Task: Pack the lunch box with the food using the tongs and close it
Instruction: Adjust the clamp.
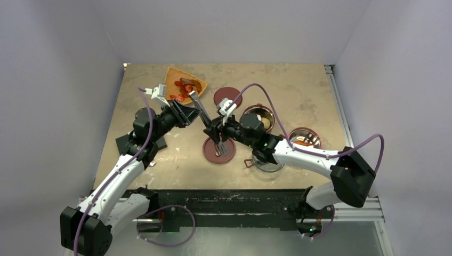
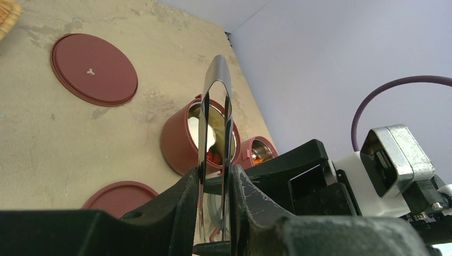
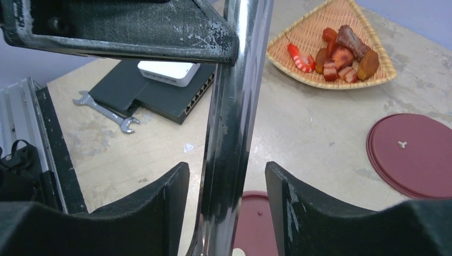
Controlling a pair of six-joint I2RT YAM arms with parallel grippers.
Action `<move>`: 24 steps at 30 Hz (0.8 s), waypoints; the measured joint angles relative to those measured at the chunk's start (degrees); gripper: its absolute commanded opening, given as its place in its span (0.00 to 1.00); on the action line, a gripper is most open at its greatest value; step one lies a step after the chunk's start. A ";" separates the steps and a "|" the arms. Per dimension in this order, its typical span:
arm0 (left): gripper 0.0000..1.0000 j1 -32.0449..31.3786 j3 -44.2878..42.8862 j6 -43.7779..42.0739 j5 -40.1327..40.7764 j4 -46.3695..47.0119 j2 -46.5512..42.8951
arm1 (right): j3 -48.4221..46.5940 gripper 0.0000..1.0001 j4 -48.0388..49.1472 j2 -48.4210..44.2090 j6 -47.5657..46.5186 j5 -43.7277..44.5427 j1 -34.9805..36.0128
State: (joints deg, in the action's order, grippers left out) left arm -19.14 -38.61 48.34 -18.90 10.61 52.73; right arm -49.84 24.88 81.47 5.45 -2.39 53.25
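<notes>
My left gripper is shut on both arms of the slim silvery tongs, whose joined end points away from the wrist camera. In the top view the tongs slant from the left gripper down to the right gripper. The right gripper straddles the tongs and stands open, with a gap on each side. Two dark-red lunch box bowls sit to the right, each with some food inside. More food lies on the orange tray.
Two flat dark-red lids lie on the table, one under the right gripper. A clear lid sits under the right arm. A wrench and a black box lie at the left.
</notes>
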 measured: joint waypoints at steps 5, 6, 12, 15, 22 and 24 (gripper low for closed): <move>0.26 0.00 0.11 0.13 0.02 -0.20 -0.09 | -0.66 0.32 0.00 1.16 -0.33 0.46 0.28; 0.28 0.00 0.11 0.13 0.02 -0.31 -0.09 | -0.66 0.28 0.00 1.20 -0.37 0.59 0.37; 0.48 0.00 0.35 0.09 0.00 -0.85 -0.26 | -0.66 0.20 0.63 1.29 -0.07 3.02 0.55; 0.55 0.00 1.16 0.09 0.02 -0.90 -0.66 | -0.33 0.20 2.27 1.27 0.61 3.39 0.90; 0.57 -0.83 2.51 0.09 -0.22 0.55 -0.35 | 0.74 0.20 4.46 0.90 1.99 3.08 1.51; 0.57 -1.97 2.51 0.00 -0.22 1.25 0.35 | 0.74 0.21 4.96 0.90 2.05 2.89 1.66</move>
State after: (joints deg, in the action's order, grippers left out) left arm -21.10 -36.10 48.34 -19.11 11.86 53.08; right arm -49.10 29.85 82.37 7.51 0.49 54.92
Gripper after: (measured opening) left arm 0.568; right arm 0.299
